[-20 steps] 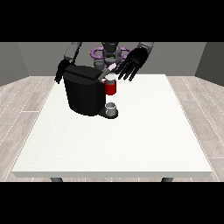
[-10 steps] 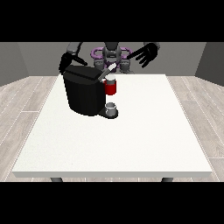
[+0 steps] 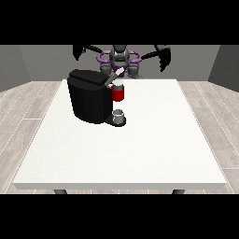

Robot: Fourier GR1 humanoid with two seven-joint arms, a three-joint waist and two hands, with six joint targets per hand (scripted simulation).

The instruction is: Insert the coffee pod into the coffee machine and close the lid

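Black coffee machine [image 3: 89, 95] standing on the far left part of a large white table [image 3: 140, 144], body angled, lid [image 3: 115, 76] tilted up and open at the top front. Red pod holder [image 3: 118, 93] jutting from the front, a grey-topped coffee pod [image 3: 118, 84] sitting in it. Small grey cup [image 3: 119, 115] on the drip base directly beneath. Behind the table, robot [image 3: 119, 58] with both arms raised and spread wide: hand at the view's left [image 3: 79, 51] and hand at the view's right [image 3: 163, 56] well apart from the machine, touching nothing. Grey wood-look floor [image 3: 28, 100] and grey walls around
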